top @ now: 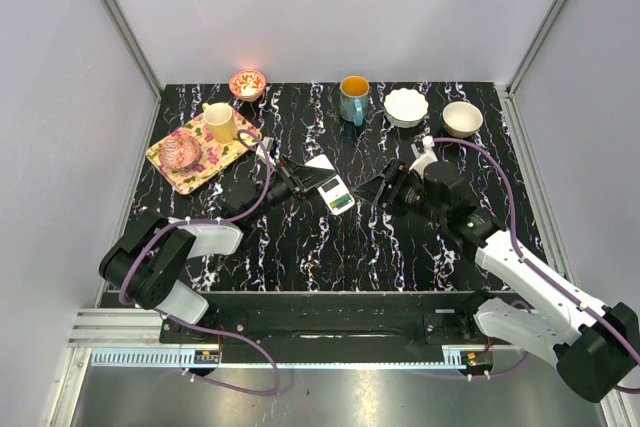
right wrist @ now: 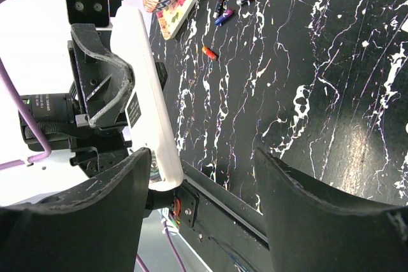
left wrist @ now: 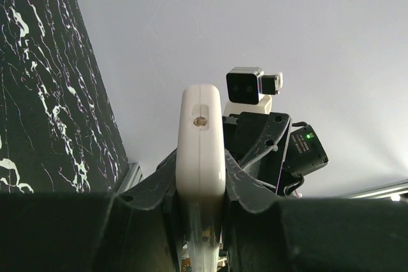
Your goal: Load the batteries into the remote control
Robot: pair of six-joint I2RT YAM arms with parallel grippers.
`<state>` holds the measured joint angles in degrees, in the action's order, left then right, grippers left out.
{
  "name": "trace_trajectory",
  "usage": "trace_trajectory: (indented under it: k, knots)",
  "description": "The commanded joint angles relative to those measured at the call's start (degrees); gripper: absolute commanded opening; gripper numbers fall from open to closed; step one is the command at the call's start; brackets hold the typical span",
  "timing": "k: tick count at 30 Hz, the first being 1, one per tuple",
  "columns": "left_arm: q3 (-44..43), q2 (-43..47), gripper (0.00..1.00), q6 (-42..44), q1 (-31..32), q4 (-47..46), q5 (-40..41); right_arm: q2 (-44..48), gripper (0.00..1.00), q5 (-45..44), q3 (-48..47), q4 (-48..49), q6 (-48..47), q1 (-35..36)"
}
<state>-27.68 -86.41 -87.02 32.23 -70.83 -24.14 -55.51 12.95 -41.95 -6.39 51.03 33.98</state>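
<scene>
My left gripper point(top: 318, 185) is shut on the white remote control point(top: 332, 190) and holds it above the middle of the table. The left wrist view shows the remote control point(left wrist: 201, 138) edge-on, clamped between my left gripper's point(left wrist: 201, 179) jaws. My right gripper point(top: 385, 190) stands open just right of it, with nothing between its fingers. In the right wrist view the remote control point(right wrist: 145, 93) sits beside the left finger point(right wrist: 108, 208) of my right gripper point(right wrist: 204, 179). A reddish battery point(right wrist: 209, 52) lies on the table, and a few more small cylinders point(right wrist: 222, 17) lie near the tray.
A floral tray point(top: 170, 172) at the back left carries a yellow mug point(top: 220, 122) and a pink glass bowl point(top: 183, 150). Along the back edge stand a small patterned bowl point(top: 247, 82), a blue mug point(top: 353, 99) and two white bowls point(top: 405, 105) point(top: 462, 117).
</scene>
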Motion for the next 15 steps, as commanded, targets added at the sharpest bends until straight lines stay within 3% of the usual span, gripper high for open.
trace_trajectory:
  k: [1, 7, 15]
  knots:
    - [0.17, -0.07, 0.00, -0.87, -0.06, -16.27, 0.76, 0.75, 0.72, -1.70, -2.52, -0.02, 0.04, -0.05]
    - [0.17, -0.34, 0.00, -0.87, -0.06, -16.36, 0.94, 2.15, 0.72, -1.35, -2.26, 0.68, 0.04, -0.14]
    - [-1.14, -0.42, 0.00, -1.48, -0.06, -16.45, 1.20, 0.05, 0.70, 7.52, 0.73, 9.55, 3.03, -0.23]
